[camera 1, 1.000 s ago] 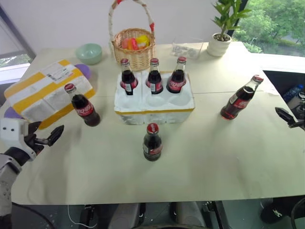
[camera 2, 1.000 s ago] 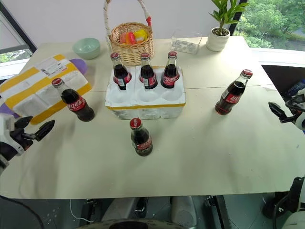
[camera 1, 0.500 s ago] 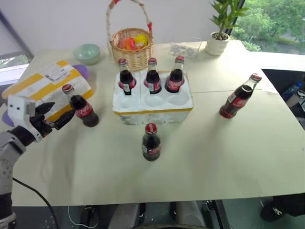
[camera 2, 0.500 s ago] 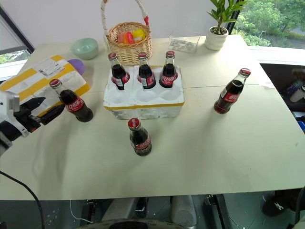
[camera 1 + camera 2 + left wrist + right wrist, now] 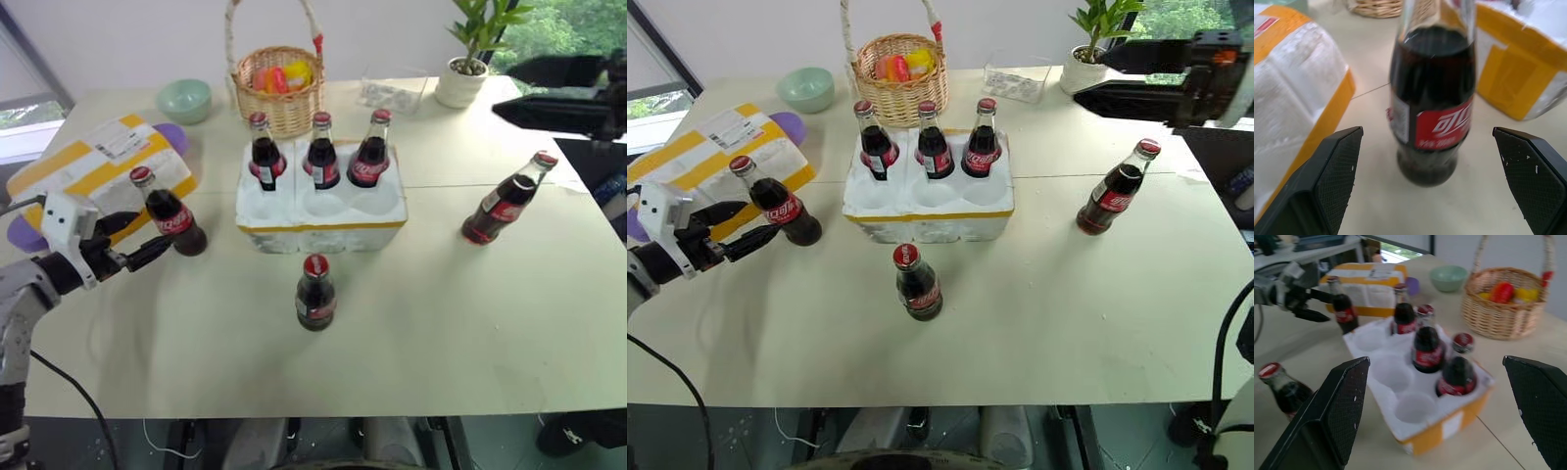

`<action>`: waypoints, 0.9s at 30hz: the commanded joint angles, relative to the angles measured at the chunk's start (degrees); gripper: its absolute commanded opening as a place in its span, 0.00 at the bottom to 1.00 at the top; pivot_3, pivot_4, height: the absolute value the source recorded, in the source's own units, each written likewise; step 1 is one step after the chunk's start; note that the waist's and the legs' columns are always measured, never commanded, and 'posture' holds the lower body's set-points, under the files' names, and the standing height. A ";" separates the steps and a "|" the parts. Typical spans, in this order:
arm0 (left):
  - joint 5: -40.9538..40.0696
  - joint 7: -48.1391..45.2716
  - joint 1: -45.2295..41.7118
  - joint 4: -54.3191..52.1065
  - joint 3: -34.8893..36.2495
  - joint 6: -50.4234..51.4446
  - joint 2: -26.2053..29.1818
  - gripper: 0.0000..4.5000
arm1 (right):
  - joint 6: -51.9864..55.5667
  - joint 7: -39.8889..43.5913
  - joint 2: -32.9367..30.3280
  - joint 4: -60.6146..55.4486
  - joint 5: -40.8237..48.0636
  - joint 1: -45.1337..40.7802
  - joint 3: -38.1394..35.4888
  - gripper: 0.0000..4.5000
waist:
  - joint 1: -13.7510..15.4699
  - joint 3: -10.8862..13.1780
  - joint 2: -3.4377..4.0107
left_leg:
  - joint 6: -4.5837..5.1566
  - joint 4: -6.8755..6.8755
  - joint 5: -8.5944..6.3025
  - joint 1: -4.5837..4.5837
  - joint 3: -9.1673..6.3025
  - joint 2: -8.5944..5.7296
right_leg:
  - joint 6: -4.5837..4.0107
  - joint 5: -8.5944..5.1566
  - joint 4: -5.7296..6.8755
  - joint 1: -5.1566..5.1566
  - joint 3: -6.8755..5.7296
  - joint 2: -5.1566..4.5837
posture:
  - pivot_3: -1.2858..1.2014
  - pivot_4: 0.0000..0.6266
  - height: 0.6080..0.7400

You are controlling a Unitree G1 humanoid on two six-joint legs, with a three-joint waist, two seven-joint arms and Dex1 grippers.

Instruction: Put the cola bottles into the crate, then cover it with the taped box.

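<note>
A white foam crate (image 5: 320, 211) sits mid-bench (image 5: 441, 313) with three cola bottles (image 5: 322, 154) in its back wells. Three more stand loose: one in front, one right, one left (image 5: 169, 212) beside the taped box (image 5: 93, 171). The left pincer (image 5: 137, 243) gapes wide just short of that bottle, not gripping. The right pincer (image 5: 1095, 78), wide open, hangs above the bench.

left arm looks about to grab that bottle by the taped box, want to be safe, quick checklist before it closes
1. left gripper open: ok, jaws spread wide.
2. Target cola bottle upright on the table: ok.
3. Bottle centred between the fingers: ok in the left wrist view, but it sits ahead of the tips, not yet between them.
4. Taped box clear of the fingers: cannot tell, it lies close beside the bottle.
5. Free wells in the crate: ok, front row of three is empty.
6. right gripper out of the way: ok, raised over the far right side.
</note>
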 commanded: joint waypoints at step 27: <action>6.15 2.26 -14.92 15.12 -8.00 -7.73 -7.95 0.99 | 3.12 -4.76 1.64 -11.26 11.05 3.10 -2.17 1.00 | 0.19 -0.07 -0.16 | 0.06 0.31 0.02 -0.01 0.01 0.01 | 0.01 0.21 0.14 0.05 -0.02 0.06 | 0.52 0.24 0.99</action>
